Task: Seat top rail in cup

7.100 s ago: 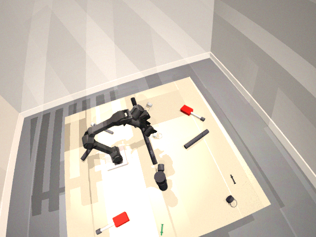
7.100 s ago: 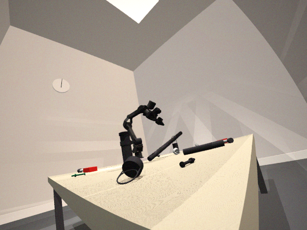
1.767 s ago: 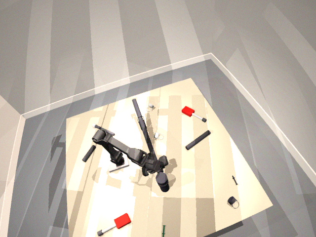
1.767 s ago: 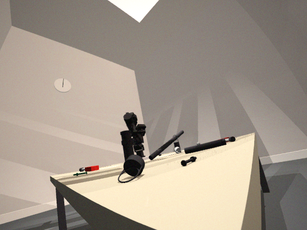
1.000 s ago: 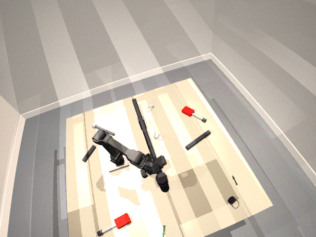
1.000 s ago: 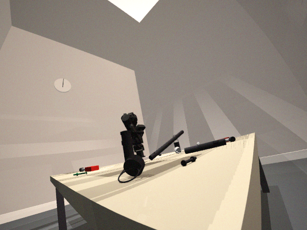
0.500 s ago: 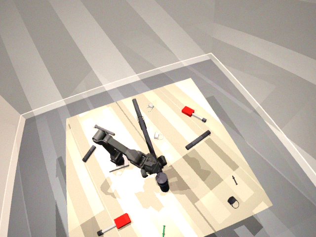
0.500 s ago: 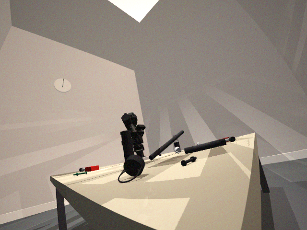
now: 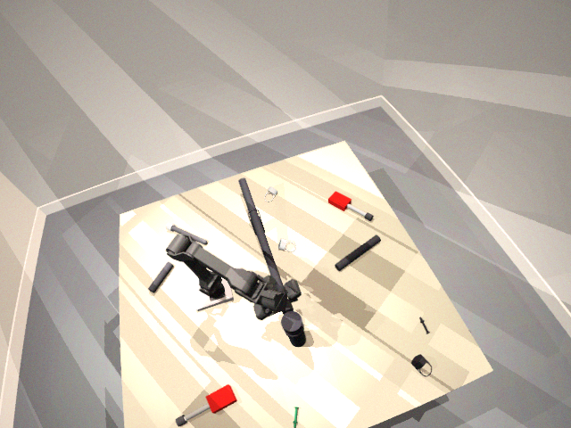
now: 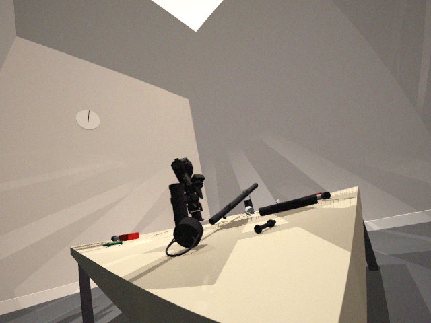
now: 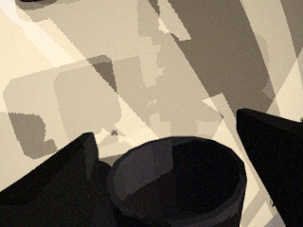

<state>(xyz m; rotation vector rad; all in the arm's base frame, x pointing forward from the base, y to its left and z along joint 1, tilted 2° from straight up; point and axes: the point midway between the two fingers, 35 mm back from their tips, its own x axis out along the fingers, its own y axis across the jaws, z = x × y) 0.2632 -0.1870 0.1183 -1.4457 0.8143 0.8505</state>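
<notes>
My gripper [image 9: 278,301] [image 10: 195,210] [image 11: 167,131] is open, low beside the top of the big post [image 9: 295,333] [image 10: 178,208]. In the wrist view, a dark round rim [image 11: 176,138] lies in front of and between the fingers. I cannot tell whether it is the rail-end cup or the post cap. The long dark rail [image 9: 264,242] [image 10: 234,203] passes through the loop cap. Its near end is hidden by the gripper in the top view. In the exterior view it appears low, right of the gripper and post, apart from both. The brace band is too dark to make out.
A loose black tube [image 9: 358,252] [image 10: 288,204], red mallets [image 9: 340,201] [image 9: 221,398], a bolt [image 9: 424,325] [image 10: 264,226] and a looped black cap [image 9: 418,361] [image 10: 188,232] lie on the table. Two small light loop caps [image 9: 272,190] [image 9: 282,244] lie beside the rail.
</notes>
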